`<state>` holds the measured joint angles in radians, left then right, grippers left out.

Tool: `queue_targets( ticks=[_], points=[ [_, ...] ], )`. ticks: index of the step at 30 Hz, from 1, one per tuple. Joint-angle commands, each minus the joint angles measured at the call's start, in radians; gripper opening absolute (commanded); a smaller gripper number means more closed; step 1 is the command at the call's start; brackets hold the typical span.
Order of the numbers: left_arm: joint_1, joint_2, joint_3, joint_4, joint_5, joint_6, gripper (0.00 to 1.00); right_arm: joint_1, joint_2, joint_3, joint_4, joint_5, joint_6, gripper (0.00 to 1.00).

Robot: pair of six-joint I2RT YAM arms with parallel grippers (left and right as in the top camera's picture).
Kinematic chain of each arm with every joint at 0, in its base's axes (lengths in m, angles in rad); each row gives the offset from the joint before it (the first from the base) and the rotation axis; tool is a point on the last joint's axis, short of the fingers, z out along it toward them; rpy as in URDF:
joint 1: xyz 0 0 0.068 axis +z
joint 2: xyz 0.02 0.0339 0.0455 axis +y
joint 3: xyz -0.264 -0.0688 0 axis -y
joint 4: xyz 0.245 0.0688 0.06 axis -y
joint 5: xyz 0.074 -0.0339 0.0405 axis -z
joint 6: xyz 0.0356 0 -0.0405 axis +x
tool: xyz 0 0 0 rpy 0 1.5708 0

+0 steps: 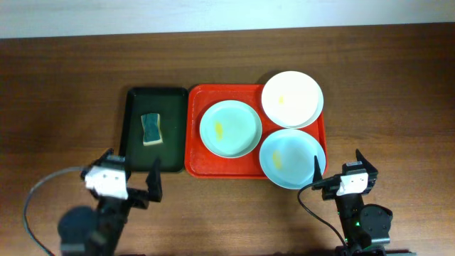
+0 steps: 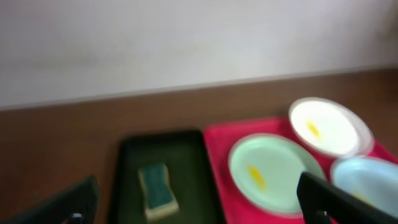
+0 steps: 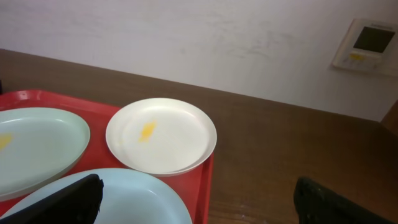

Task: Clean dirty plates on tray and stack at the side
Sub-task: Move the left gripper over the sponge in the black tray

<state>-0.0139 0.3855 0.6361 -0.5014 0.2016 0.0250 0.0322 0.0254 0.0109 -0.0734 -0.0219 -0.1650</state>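
Note:
The red tray [image 1: 240, 95] lies mid-table with three plates on it. A pale green plate [image 1: 229, 128] sits at its left, a white plate [image 1: 292, 99] at the back right overhangs the rim, and a pale blue plate [image 1: 291, 158] rests at the front right. Each carries a small yellow smear. My left gripper [image 1: 131, 171] stands open near the front of the dark green tray, holding nothing. My right gripper [image 1: 338, 167] is open at the blue plate's right edge; in the right wrist view its left finger [image 3: 74, 199] hangs over the blue plate [image 3: 124, 199].
A dark green tray [image 1: 135, 103] lies left of the red one with a green-and-yellow sponge [image 1: 151, 129] on it. Bare brown table surrounds both trays. A pale wall runs along the far edge, with a wall panel [image 3: 368, 43] at the right.

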Motion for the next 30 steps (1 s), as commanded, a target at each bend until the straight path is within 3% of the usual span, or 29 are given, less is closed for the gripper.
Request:
queue_targets(
  ticks=[1, 7, 13, 15, 18, 20, 22, 24, 25, 30],
  points=[
    [-0.003, 0.222, 0.204, -0.159, 0.095, 0.015, 0.99, -0.006, 0.001, -0.005, -0.005, 0.016, -0.002, 0.98],
    [-0.003, 0.595, 0.550, -0.498, 0.095, 0.022, 0.99, -0.006, 0.001, -0.005, -0.005, 0.016, -0.002, 0.99],
    [-0.003, 0.751, 0.614, -0.531, 0.098, 0.021, 1.00, -0.006, 0.001, -0.005, -0.005, 0.016, -0.002, 0.98],
    [-0.003, 0.776, 0.614, -0.525, 0.088, 0.021, 0.84, -0.006, 0.001, -0.005, -0.005, 0.016, -0.003, 0.99],
    [-0.003, 0.809, 0.614, -0.525, 0.015, -0.017, 0.33, -0.006, 0.001, -0.005, -0.005, 0.016, -0.003, 0.99],
    [-0.003, 0.834, 0.614, -0.525, -0.072, -0.123, 0.15, -0.006, 0.001, -0.005, -0.005, 0.016, -0.003, 0.99],
    [-0.003, 0.858, 0.614, -0.522, -0.129, -0.197, 0.03, -0.006, 0.001, -0.005, -0.005, 0.016, -0.003, 0.99],
    [-0.003, 0.880, 0.614, -0.508, -0.146, -0.219, 0.02, -0.006, 0.001, -0.005, -0.005, 0.016, -0.003, 0.98],
    [-0.003, 0.896, 0.614, -0.491, -0.146, -0.219, 0.11, -0.006, 0.001, -0.005, -0.005, 0.016, -0.002, 0.98],
    [-0.003, 0.999, 0.666, -0.495, -0.137, -0.220, 0.11, -0.006, 0.001, -0.005, -0.005, 0.016, -0.003, 0.99]
  ],
)
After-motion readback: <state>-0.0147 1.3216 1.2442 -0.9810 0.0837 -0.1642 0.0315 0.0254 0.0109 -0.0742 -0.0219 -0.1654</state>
